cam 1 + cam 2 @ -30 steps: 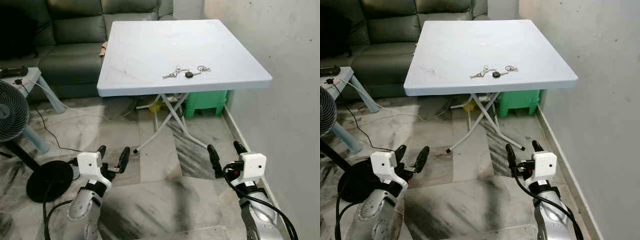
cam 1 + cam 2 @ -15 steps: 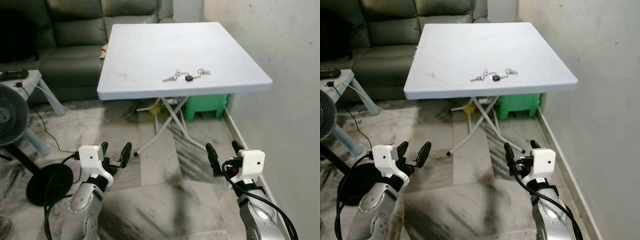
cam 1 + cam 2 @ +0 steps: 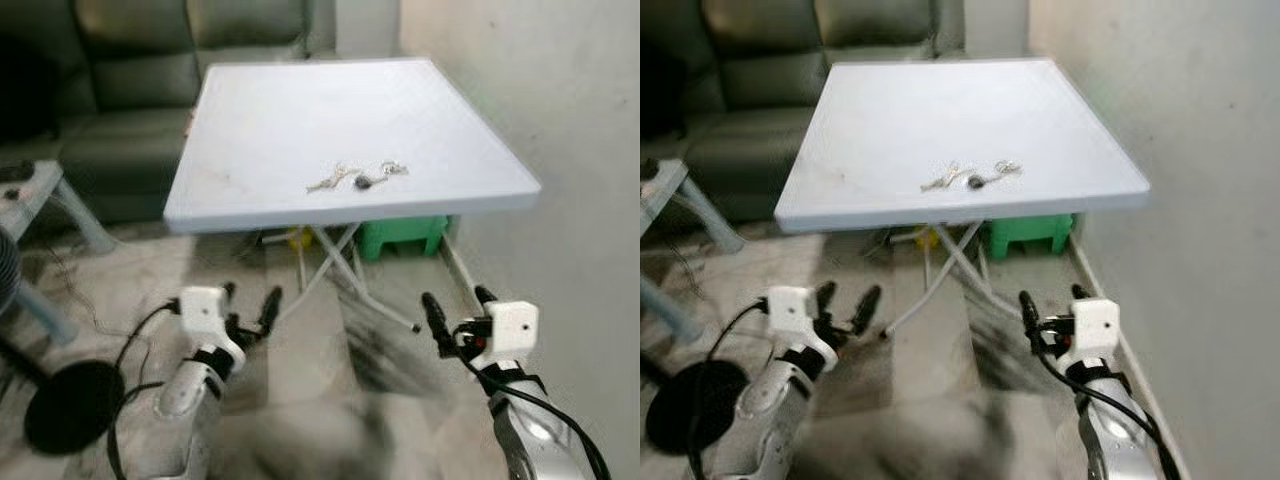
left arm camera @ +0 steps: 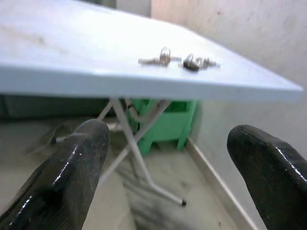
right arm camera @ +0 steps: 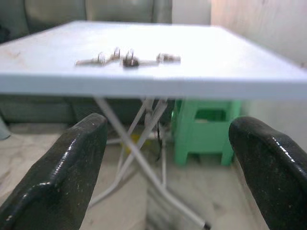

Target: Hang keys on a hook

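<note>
Ahead, keys (image 3: 356, 179) lying near the front edge of a pale folding table (image 3: 260, 120), left gripper (image 3: 250, 306) and right gripper (image 3: 458, 309) both held low before the table, fingers spread and empty, green stool (image 3: 403, 234) under the table, dark sofa (image 3: 120, 80) behind.

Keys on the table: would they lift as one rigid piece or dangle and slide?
The keys lie spread in linked clusters, so they would likely dangle loosely. They look small and flat on the smooth table, so they would probably slide if nudged and be hard to pinch.
</note>
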`<state>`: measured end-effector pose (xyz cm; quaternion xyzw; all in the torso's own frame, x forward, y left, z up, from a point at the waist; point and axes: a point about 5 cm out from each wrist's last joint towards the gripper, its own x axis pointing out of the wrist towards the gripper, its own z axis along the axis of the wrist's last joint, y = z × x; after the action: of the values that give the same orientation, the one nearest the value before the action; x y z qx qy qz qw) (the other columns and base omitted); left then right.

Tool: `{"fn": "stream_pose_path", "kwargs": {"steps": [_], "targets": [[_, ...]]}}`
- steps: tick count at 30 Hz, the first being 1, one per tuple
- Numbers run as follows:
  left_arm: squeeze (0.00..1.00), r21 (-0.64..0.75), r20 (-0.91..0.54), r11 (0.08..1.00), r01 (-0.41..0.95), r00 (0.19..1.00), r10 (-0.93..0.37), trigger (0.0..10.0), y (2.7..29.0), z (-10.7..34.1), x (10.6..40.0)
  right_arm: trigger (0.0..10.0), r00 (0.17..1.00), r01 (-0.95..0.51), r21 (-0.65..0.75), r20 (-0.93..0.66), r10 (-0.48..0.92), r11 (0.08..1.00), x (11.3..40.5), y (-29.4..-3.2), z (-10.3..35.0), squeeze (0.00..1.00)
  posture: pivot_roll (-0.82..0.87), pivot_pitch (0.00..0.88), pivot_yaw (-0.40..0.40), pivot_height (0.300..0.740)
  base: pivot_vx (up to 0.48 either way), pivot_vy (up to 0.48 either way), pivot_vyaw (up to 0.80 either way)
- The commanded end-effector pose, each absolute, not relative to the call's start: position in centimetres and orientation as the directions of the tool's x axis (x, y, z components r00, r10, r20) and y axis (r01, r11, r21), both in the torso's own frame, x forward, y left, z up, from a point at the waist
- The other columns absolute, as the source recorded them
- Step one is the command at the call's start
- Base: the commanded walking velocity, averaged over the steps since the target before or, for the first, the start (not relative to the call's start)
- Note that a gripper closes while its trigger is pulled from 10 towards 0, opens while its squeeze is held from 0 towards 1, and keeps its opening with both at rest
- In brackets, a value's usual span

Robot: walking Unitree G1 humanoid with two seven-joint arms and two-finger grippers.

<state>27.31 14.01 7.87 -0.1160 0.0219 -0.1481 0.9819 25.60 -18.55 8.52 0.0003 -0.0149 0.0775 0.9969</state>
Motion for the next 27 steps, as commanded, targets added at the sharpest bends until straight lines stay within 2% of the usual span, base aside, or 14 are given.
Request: {"fn": "stream_pose_path", "kwargs": {"steps": [1,7,10,27], "targets": [[0.00,-0.216,-0.024,0.944,0.248,0.965,-0.259,10.0,15.19,7.67,27.23,10.0,0.980,-0.195,0.004,0.042,0.195,0.981,25.81,-17.38,8.74,0.00,-0.03,0.023,0.014,0.740,0.319,0.000,0.00],[0.00,-0.221,-0.024,0.943,0.249,0.965,-0.260,10.0,15.10,7.64,27.30,10.0,0.978,-0.204,0.000,0.041,0.203,0.979,25.89,-17.31,8.74,0.00,-0.03,0.017,0.010,0.740,0.321,0.000,0.00],[0.00,-0.235,-0.023,0.941,0.245,0.966,-0.257,10.0,15.01,7.65,27.40,10.0,0.977,-0.210,-0.002,0.041,0.210,0.978,25.96,-17.26,8.77,0.00,-0.02,0.014,0.007,0.740,0.277,0.281,0.00],[0.00,-0.228,-0.025,0.944,0.238,0.968,-0.250,10.0,14.62,7.59,27.64,10.0,0.972,-0.232,-0.014,0.035,0.233,0.973,25.98,-17.06,8.70,0.00,-0.02,0.013,-0.001,0.740,0.000,0.467,0.00]]}}
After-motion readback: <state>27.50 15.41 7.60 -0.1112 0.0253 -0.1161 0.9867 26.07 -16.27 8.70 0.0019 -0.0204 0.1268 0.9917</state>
